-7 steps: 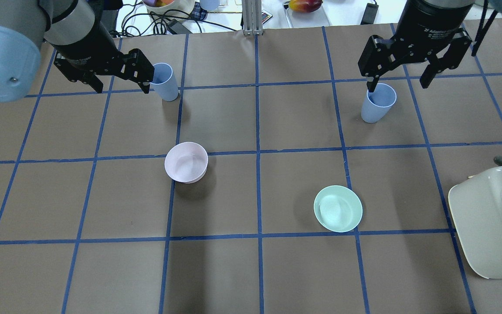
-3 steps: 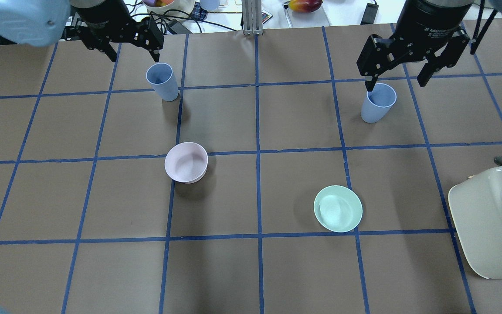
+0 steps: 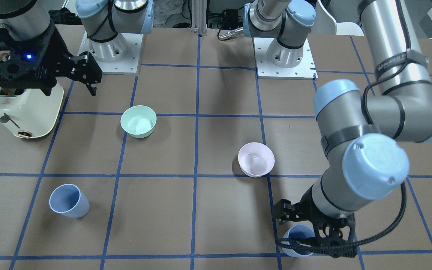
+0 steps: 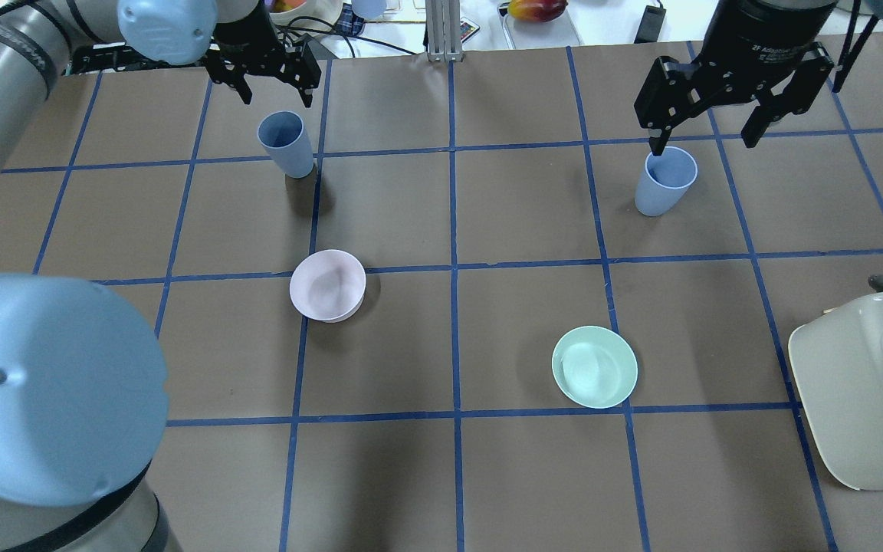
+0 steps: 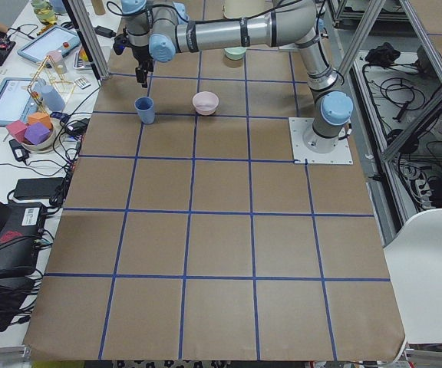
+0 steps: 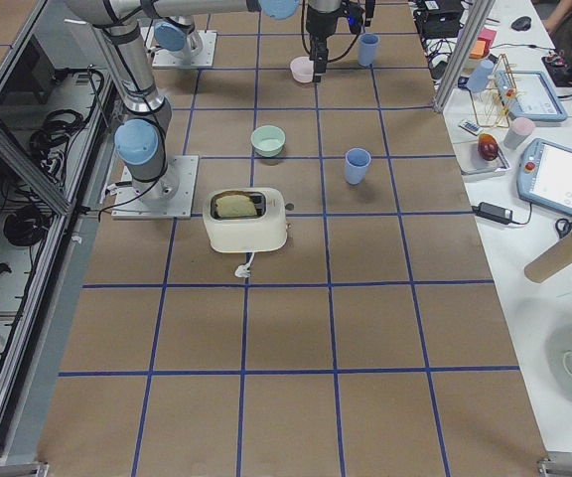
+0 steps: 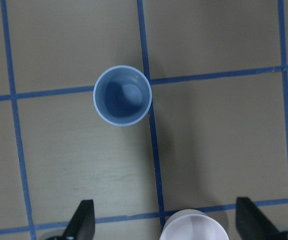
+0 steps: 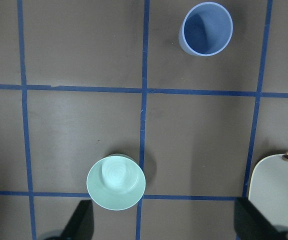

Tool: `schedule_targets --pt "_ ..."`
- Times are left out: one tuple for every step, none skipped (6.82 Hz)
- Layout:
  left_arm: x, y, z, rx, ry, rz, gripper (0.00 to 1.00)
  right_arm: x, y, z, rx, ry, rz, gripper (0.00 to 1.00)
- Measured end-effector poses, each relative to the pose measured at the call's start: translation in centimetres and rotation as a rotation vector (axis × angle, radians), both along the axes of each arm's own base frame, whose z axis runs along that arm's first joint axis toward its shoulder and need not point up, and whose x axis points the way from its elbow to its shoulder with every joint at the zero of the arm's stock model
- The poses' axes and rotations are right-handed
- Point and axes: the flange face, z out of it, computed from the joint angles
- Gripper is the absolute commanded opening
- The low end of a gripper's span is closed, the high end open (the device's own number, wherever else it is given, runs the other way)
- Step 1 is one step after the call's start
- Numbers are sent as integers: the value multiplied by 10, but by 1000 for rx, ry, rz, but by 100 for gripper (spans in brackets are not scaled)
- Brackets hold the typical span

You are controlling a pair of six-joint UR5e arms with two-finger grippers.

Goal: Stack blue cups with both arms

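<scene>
Things on the table (image 4: 526, 475), counted by kind
There are two blue cups, the left cup (image 4: 286, 143) and the right cup (image 4: 665, 181); two bowls, one pink bowl (image 4: 327, 285) and one mint-green bowl (image 4: 594, 366); one cream toaster (image 4: 863, 383). Above them are two robot arms, the left arm (image 3: 392, 45) and the right arm (image 3: 11, 13), each with one black gripper: the left gripper (image 4: 277, 98) and the right gripper (image 4: 700, 144).

Left cup (image 4: 286, 144), right cup (image 4: 665, 182), behind bowls (image 4: 327, 285)

table (image 4: 411, 475) | blue cups (image 4: 286, 144) (image 4: 665, 182) | pink bowl (image 4: 327, 285) | green bowl (image 4: 594, 366) | toaster (image 4: 855, 391)
</scene>
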Motion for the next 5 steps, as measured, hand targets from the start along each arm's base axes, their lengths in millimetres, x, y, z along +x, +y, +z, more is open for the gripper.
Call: schedule_targets --pt "0 -12 -26 0 -2 -6 100 -19 -8 -6 9 -2 -29 100" --pt "0 -20 -44 -9 -3 -7 83 -48 -26 -19 14 -6 -71 100" --pt "0 -26 -58 -22 -3 -8 33 -73 -51 -38 -9 -5 -95 100" --pt "0 -29 -69 -24 -3 -9 0 -88 -78 -59 -44 -1 -97 100" --pt "0 -29 -76 -19 -4 -11 0 -97 -104 -86 -73 3 -96 100"
